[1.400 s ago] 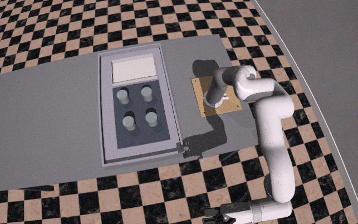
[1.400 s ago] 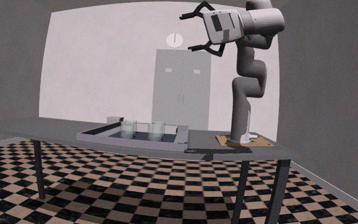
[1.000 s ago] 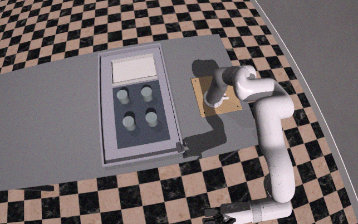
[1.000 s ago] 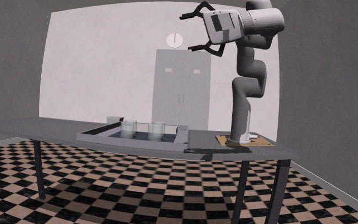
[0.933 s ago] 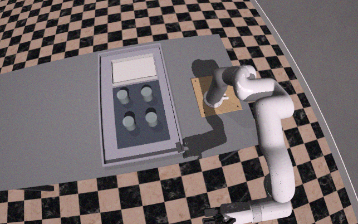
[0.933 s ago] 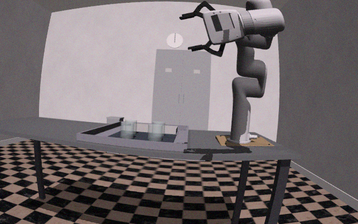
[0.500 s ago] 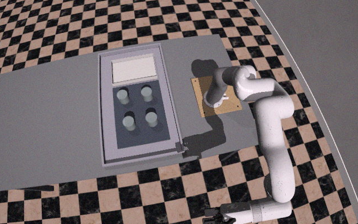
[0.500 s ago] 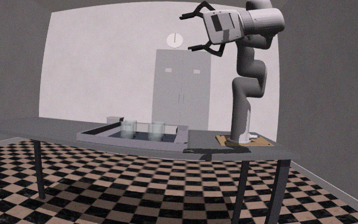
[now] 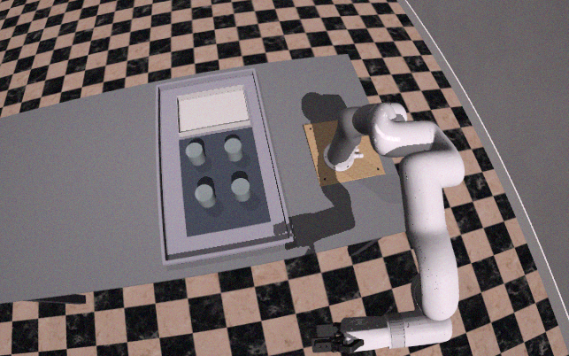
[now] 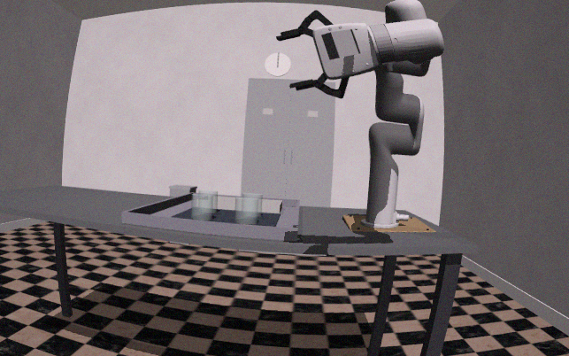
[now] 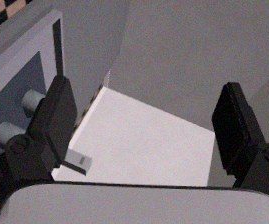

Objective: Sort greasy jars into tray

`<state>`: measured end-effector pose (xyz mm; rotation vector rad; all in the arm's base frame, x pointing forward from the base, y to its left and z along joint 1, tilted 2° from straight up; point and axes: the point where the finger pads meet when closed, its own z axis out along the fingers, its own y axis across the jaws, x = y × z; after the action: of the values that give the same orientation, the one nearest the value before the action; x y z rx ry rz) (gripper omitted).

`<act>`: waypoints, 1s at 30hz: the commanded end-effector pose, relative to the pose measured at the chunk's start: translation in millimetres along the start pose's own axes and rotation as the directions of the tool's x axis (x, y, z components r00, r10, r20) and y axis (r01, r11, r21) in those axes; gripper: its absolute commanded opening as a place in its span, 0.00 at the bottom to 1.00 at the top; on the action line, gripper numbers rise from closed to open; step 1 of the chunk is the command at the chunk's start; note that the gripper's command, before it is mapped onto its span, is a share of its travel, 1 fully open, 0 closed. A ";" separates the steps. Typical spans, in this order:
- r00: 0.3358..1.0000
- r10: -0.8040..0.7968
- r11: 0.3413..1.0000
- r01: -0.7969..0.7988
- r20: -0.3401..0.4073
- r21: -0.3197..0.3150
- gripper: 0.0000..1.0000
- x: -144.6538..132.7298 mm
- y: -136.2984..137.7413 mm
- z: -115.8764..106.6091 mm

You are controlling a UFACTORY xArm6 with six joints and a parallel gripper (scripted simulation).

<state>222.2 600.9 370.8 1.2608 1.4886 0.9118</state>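
Observation:
Four pale glass jars stand mouth down on the dark mat (image 9: 226, 217): back left (image 9: 196, 153), back right (image 9: 233, 149), front left (image 9: 205, 195) and front right (image 9: 241, 189). The exterior view shows two of them clearly, one (image 10: 203, 205) left of the other (image 10: 248, 208). The wrist view shows two jars (image 11: 32, 100) (image 11: 8, 133) at its left edge. The white tray (image 9: 213, 109) lies behind the mat, inside the same pale frame. My gripper (image 9: 318, 338) (image 10: 288, 60) (image 11: 145, 97) is open and empty. It is high in the air, out past the table's front edge and far from the jars.
A pale raised frame (image 9: 278, 186) surrounds the mat and tray on the steel table top (image 9: 79, 177). The arm's base stands on a brown plate (image 9: 366, 170) (image 10: 415, 227) to the right of the frame. A checkered floor lies below.

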 end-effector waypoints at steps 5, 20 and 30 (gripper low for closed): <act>0.997 0.025 1.000 -0.026 0.069 0.015 1.00 -33.8 -22.7 39.8; 0.983 0.052 0.997 -0.060 0.178 0.038 1.00 -83.1 -60.2 100.3; 0.967 0.067 0.995 -0.082 0.244 0.050 1.00 -113.5 -83.2 137.5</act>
<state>320.4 483.4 285.8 1.4068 1.3145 0.7525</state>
